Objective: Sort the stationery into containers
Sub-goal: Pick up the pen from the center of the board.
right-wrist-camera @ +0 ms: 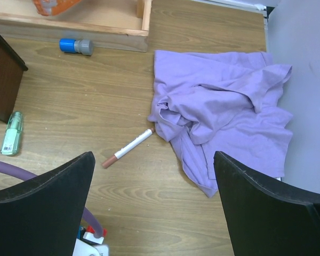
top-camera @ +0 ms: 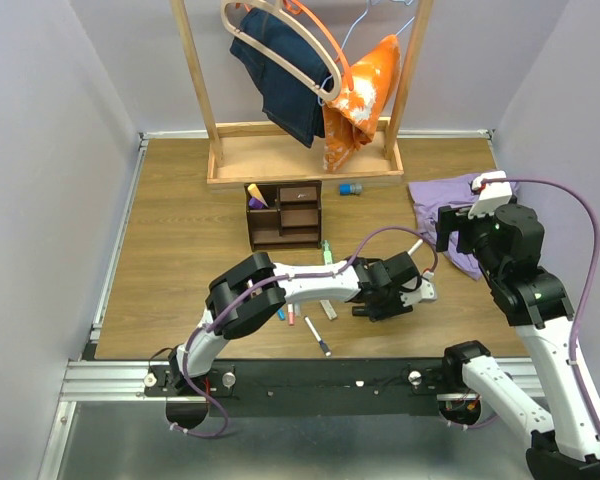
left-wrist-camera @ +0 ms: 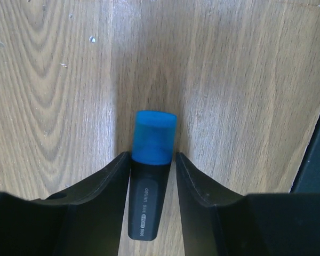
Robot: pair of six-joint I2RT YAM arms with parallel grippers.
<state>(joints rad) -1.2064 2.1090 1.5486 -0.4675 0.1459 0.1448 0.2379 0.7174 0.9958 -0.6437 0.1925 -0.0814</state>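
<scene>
Left gripper (left-wrist-camera: 152, 157) brackets a blue-capped highlighter (left-wrist-camera: 154, 136) on the table (top-camera: 170, 250); right gripper (right-wrist-camera: 153, 154) hangs wide open.

The clothes rack (top-camera: 212, 120) stands at the back. The purple cloth (right-wrist-camera: 224, 101) lies crumpled to the right, below the raised right arm, which seems parked there to leave the middle free. The dark organizer (top-camera: 283, 215) sits in front of the rack, well apart from the left gripper, so a carry is yet to come. The highlighter lies flat, in line with the left fingers (left-wrist-camera: 114, 176). They stand narrow along both sides of its dark body, the cap poking out ahead, likely so the short barrel cannot roll away. Whether they already press it cannot be told. A pink-tipped pen (right-wrist-camera: 129, 148) and a green highlighter (right-wrist-camera: 12, 133) lie unsorted.
</scene>
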